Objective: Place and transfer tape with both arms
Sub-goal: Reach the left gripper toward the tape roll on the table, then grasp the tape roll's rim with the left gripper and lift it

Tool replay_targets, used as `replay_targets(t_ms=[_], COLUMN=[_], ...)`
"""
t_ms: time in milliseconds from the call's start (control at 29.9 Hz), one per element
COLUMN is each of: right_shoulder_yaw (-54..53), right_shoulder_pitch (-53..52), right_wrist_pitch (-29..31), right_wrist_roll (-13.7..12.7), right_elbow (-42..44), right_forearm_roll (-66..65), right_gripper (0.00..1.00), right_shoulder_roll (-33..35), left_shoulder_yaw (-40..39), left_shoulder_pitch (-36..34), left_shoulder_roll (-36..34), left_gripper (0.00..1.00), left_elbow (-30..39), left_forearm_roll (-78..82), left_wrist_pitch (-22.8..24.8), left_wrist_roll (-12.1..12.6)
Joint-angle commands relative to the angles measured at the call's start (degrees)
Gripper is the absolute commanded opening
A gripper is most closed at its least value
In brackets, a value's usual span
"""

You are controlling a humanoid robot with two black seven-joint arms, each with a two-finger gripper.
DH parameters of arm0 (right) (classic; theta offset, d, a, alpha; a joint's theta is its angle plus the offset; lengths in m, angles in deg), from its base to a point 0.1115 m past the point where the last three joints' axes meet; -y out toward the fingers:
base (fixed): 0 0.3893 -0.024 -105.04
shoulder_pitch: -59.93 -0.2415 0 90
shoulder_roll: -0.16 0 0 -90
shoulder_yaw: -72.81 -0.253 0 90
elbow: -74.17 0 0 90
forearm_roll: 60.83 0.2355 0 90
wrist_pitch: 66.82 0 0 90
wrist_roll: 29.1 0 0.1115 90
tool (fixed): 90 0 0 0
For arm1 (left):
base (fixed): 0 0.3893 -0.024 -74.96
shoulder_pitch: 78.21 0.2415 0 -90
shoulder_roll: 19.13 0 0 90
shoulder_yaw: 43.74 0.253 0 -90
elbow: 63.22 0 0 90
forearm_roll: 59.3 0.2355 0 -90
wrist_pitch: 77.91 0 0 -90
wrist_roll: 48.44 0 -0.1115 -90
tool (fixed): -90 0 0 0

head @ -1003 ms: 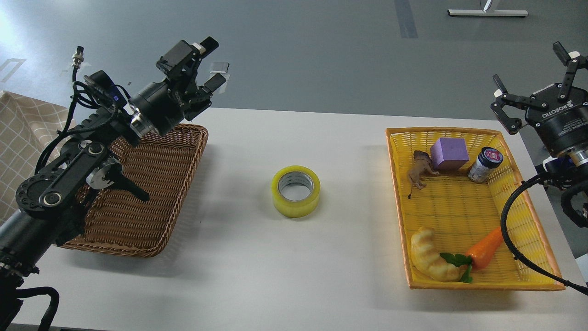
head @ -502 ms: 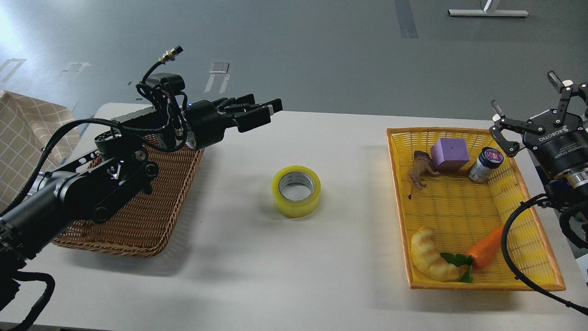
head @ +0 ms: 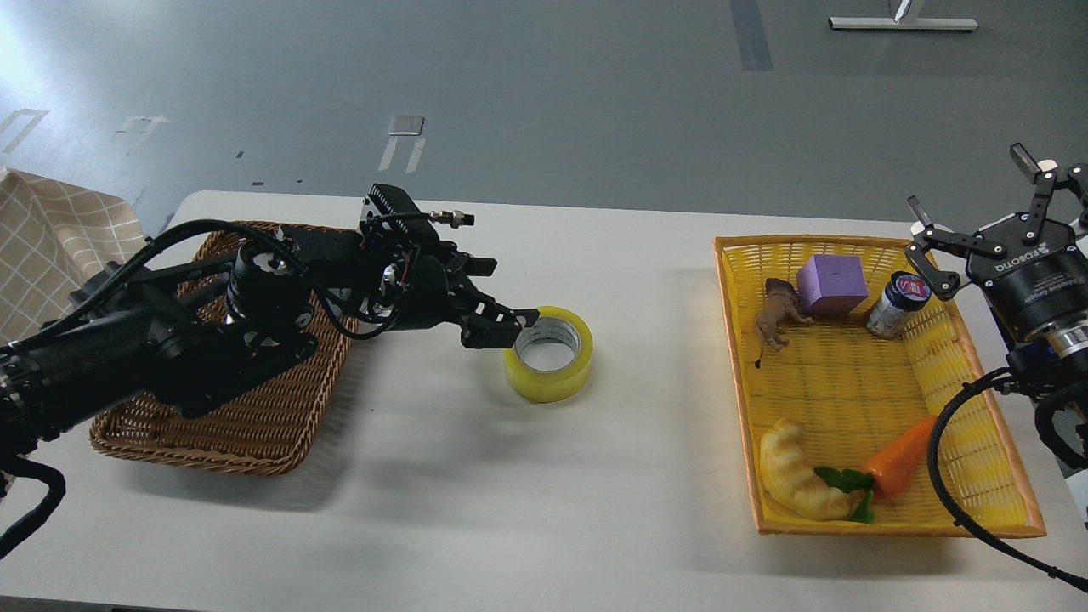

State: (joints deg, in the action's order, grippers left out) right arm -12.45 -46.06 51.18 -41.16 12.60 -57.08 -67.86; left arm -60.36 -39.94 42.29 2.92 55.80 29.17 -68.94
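Tape (head: 548, 354) lies flat mid-table, between the wicker basket (head: 255, 399) and the yellow basket (head: 977, 476). Left gripper (head: 501, 327) is at its left rim, spread uncertain. Right gripper (head: 990, 225) is held wide, far right. Roll judged light, stiff, slick; best gripped across the wall.

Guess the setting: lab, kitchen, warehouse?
Likely a robotics lab or test bay: a plain white table on bare grey floor with taped marks, and toy props like the plastic carrot sorted in a yellow basket.
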Motion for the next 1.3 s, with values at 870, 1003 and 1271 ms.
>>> replay_targets(t_ms=[870, 1003, 1271], right_shoulder_yaw=[0.18, 0.18, 0.10], right_shoulder_pitch=[1.67, 1.76, 2.37], right_wrist_pitch=[0.00, 0.00, 0.00], right_wrist_roll=[0.02, -0.07, 0.02], right_elbow=[0.13, 0.13, 0.13], right_forearm_roll=[-0.49, -0.58, -0.58], right_gripper=[0.99, 0.99, 0.99], right_shoulder_roll=[-1.32, -1.59, -1.59], left_shoulder_yaw=[0.17, 0.09, 0.09], left_shoulder_pitch=[0.75, 1.80, 2.77], left_shoulder_roll=[8.98, 10.21, 10.65], left_gripper=[0.93, 0.93, 0.89], left_elbow=[-9.97, -9.89, -9.62], left_forearm_roll=[-5.59, -6.74, -6.82], left_wrist_pitch=[3.57, 3.92, 4.01], left_wrist_roll=[13.64, 14.00, 14.08])
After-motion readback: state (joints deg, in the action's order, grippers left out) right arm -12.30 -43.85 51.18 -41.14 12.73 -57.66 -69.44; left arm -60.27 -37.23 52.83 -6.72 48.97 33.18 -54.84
